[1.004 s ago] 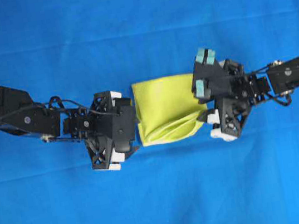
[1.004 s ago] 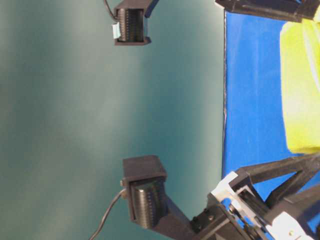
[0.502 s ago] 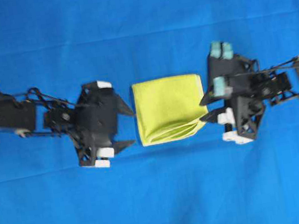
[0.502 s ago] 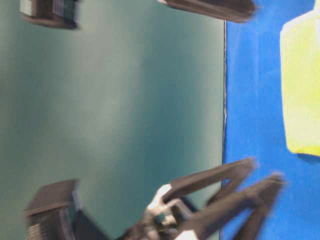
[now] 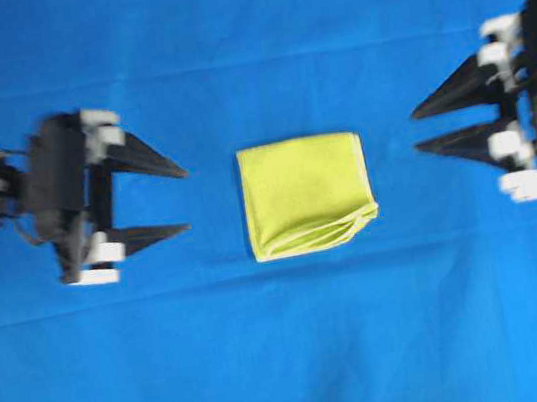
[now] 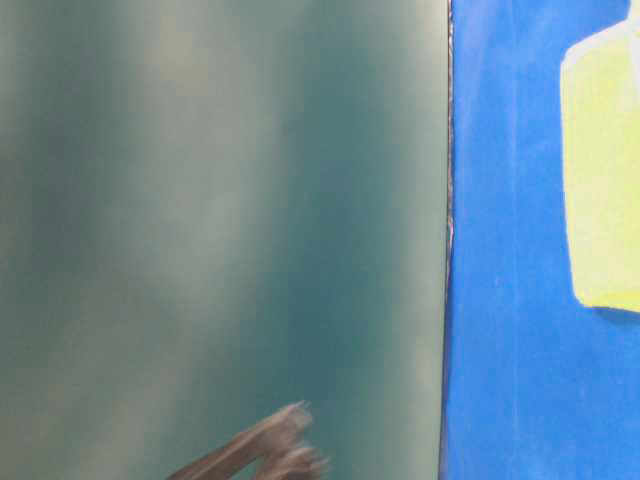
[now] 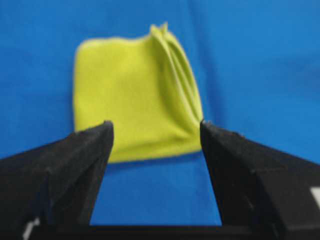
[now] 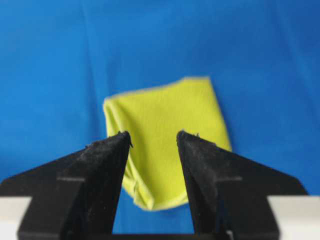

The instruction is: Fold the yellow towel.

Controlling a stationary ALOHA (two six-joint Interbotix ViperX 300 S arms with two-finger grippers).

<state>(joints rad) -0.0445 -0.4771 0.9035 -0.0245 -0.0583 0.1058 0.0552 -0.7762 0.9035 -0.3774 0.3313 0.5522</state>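
Both grippers stand with their jaws apart and hold nothing: the left gripper (image 5: pixel 185 199) sits at the left side of the overhead view with its two dark fingers pointing toward the middle, and the right gripper (image 5: pixel 416 131) sits at the right edge with its fingers pointing back the other way, each well apart from the cloth between them. Largest of all is the blue cloth (image 5: pixel 292 359) that covers the whole work surface, smooth apart from faint creases. At its middle lies the yellow towel (image 5: pixel 305 194), folded into a compact, roughly square stack, flat on the blue cloth and touched by neither arm. Its top and left edges look straight, while the layered edges show along the lower side and bulge out slightly at the lower right corner, where the paler hem is visible. In the left wrist view the yellow towel (image 7: pixel 135 95) lies beyond the spread fingertips (image 7: pixel 100 137), with its stacked layers fanning along the right side. In the right wrist view the yellow towel (image 8: pixel 160 115) shows past and between the parted fingertips (image 8: pixel 120 145). The table-level view is blurred; it shows the towel's edge (image 6: pixel 605 170) on the blue cloth and a smeared dark finger at the bottom, which I cannot assign to either arm.
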